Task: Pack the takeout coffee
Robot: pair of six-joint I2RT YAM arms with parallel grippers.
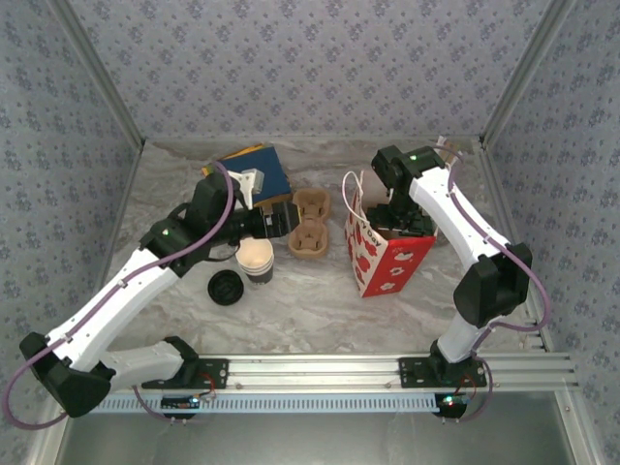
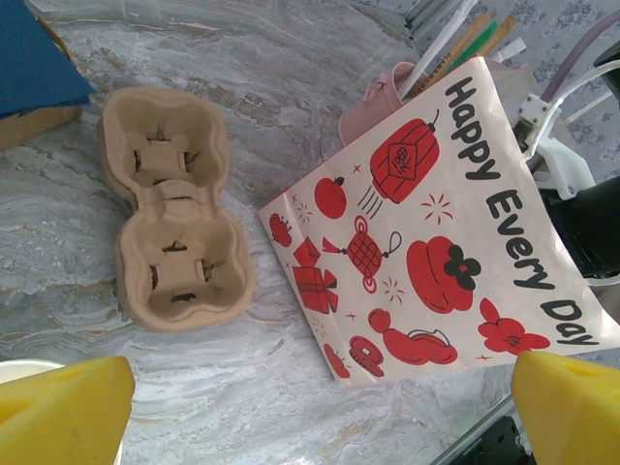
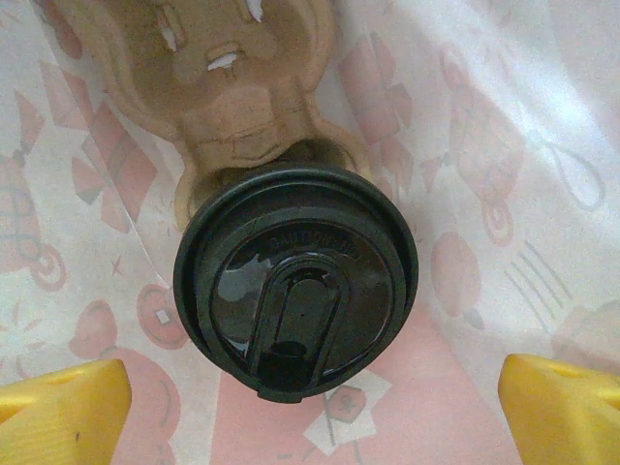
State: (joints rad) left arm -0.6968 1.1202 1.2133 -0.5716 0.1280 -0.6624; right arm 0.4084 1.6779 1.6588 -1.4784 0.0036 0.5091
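The takeout coffee (image 3: 295,281) shows as a round black lid on a cup. It stands in a brown pulp carrier (image 3: 223,87) inside the paper bag, whose printed walls surround it. My right gripper (image 3: 310,417) hangs open above the lid, one yellow fingertip (image 3: 58,412) at each side, touching nothing. From above, the right gripper (image 1: 402,218) sits at the mouth of the red-and-white bag (image 1: 383,254). My left gripper (image 2: 315,417) is open above the left edge of a second, empty carrier (image 2: 174,208).
A stack of lidless paper cups (image 1: 257,260) and a loose black lid (image 1: 225,287) lie under the left arm. A blue box (image 1: 257,170) sits at the back. The empty carrier (image 1: 310,225) lies left of the bag.
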